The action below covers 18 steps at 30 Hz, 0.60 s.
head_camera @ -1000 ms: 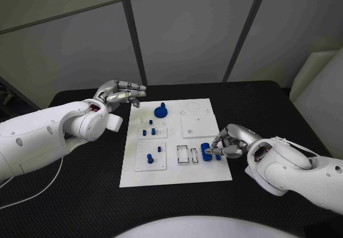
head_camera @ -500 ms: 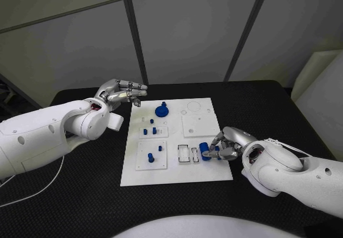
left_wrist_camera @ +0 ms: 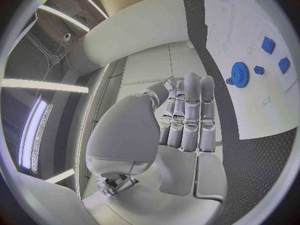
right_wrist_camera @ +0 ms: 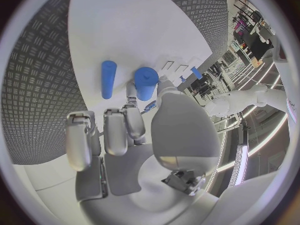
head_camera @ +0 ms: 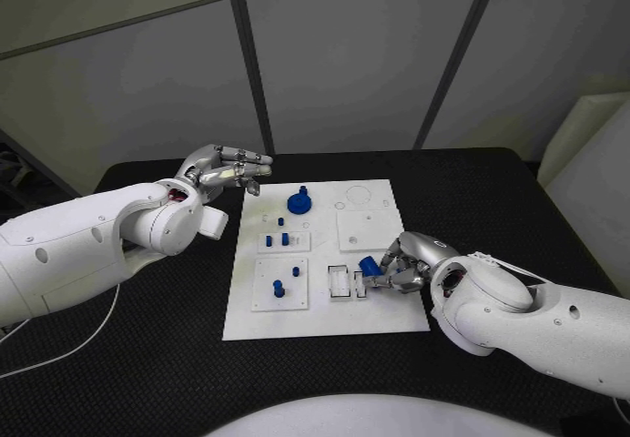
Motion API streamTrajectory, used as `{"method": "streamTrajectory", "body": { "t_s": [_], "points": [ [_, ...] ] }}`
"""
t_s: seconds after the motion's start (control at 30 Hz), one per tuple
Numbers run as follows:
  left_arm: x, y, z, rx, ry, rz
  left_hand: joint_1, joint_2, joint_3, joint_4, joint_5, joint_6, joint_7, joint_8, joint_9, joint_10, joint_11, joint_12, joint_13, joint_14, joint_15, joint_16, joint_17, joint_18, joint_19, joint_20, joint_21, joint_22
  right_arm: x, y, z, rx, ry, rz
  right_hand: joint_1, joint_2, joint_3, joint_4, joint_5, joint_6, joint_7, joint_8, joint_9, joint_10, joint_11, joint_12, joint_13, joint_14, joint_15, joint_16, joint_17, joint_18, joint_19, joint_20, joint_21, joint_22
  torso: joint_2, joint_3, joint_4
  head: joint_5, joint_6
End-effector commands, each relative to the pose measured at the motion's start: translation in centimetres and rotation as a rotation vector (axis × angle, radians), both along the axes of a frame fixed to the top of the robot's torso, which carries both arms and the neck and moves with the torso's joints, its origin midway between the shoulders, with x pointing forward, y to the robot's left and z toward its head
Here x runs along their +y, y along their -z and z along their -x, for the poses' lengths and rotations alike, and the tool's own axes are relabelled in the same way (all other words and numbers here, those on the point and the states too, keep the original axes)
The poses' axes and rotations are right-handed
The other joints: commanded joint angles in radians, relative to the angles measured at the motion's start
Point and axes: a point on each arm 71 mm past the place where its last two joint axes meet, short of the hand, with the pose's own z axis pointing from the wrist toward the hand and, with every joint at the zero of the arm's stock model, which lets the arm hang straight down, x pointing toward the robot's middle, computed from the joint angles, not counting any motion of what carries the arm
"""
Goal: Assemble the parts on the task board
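Note:
The white task board (head_camera: 321,314) lies in the middle of the black table. My right hand (head_camera: 404,261) is over the board's near right part and pinches a thick blue cylinder (head_camera: 370,266) between thumb and finger, beside the white slots (head_camera: 344,282). The right wrist view shows that cylinder (right_wrist_camera: 146,83) at the fingertips and a slimmer blue cylinder (right_wrist_camera: 108,79) lying flat on the board next to it. My left hand (head_camera: 226,168) hovers off the board's far left corner, holding nothing; its fingers (left_wrist_camera: 190,110) are straight and side by side.
A blue gear (head_camera: 298,201) stands at the board's far end, also seen as the gear (left_wrist_camera: 240,75) from the left wrist. Small blue pegs (head_camera: 273,241) and another peg (head_camera: 277,289) stand in the left blocks. Black table surrounds the board.
My right hand has shifted left and a little farther over the board, carrying the thick blue cylinder toward the white slots. The left hand has stayed in place.

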Motion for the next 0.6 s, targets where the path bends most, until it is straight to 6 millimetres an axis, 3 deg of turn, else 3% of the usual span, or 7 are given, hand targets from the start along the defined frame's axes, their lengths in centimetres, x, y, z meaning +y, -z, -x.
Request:
{"method": "streamTrajectory", "body": {
  "t_s": [0.03,0.37,0.4,0.43,0.6],
  "points": [
    [-0.1,-0.1,0.0,0.003,0.011,0.008,-0.001,0.008,-0.002,-0.004,-0.004,0.005,0.004,-0.005,-0.001,-0.005,0.002,-0.004,0.0,0.004,0.002,-0.005,-0.002,-0.004,0.003,0.003,-0.005,-0.001,0.0,0.7,0.2,0.029,0.0,0.05,0.016,0.004,0.004,-0.003,0.007,-0.004,-0.003,0.005,0.004,0.007,-0.001,0.007,0.003,0.045,-0.002,0.004,0.002,-0.007,0.105,0.0,0.003,0.263,0.0,0.0004,-0.0005,0.003,0.0],
    [0.1,-0.1,0.1,0.003,0.011,0.007,-0.003,0.008,-0.003,-0.003,-0.005,0.005,0.003,-0.005,-0.001,-0.005,0.002,-0.003,0.0,0.003,0.002,-0.006,-0.002,-0.004,0.003,0.004,-0.006,-0.002,-0.1,0.3,0.4,-0.017,0.023,0.002,0.033,0.022,0.018,-0.003,0.028,0.01,-0.007,0.012,0.035,0.015,-0.005,0.022,0.023,0.046,-0.005,0.007,0.008,-0.007,0.105,-0.001,0.003,0.263,-0.001,0.0018,-0.0027,0.004,0.0],
    [0.1,-0.1,0.1,0.003,0.011,0.007,-0.003,0.008,-0.003,-0.003,-0.005,0.005,0.003,-0.005,-0.001,-0.005,0.002,-0.003,0.0,0.003,0.002,-0.006,-0.002,-0.004,0.003,0.004,-0.006,-0.002,-0.1,0.1,0.5,-0.03,0.026,-0.013,0.038,0.022,0.021,-0.002,0.095,0.012,-0.009,0.013,0.042,0.018,-0.006,0.026,0.029,0.046,-0.007,0.008,0.009,-0.007,0.105,-0.004,0.003,0.263,-0.001,0.0021,-0.0031,0.004,0.001],
    [0.1,-0.1,0.1,0.003,0.011,0.007,-0.003,0.008,-0.003,-0.003,-0.005,0.005,0.003,-0.005,-0.001,-0.005,0.002,-0.003,0.0,0.003,0.002,-0.006,-0.002,-0.004,0.003,0.004,-0.006,-0.002,-0.2,-0.2,0.7,-0.047,0.031,-0.036,0.042,0.026,0.025,-0.003,0.127,0.016,-0.011,0.014,0.05,0.02,-0.008,0.03,0.034,0.046,-0.008,0.008,0.01,-0.007,0.105,-0.004,0.003,0.263,-0.001,0.0021,-0.0036,0.004,0.002],
    [0.2,-0.1,0.1,0.003,0.01,0.006,-0.003,0.008,-0.003,-0.003,-0.005,0.005,0.003,-0.005,-0.001,-0.005,0.002,-0.003,0.0,0.003,0.002,-0.006,-0.002,-0.004,0.003,0.004,-0.006,-0.002,-0.1,-1.3,1.5,-0.089,0.042,-0.126,0.049,0.033,0.03,-0.003,0.154,0.025,-0.015,0.017,0.065,0.024,-0.012,0.034,0.041,0.047,-0.01,0.009,0.013,-0.007,0.105,-0.006,0.003,0.263,-0.001,0.0015,-0.0035,0.001,0.003]
  ]
}}
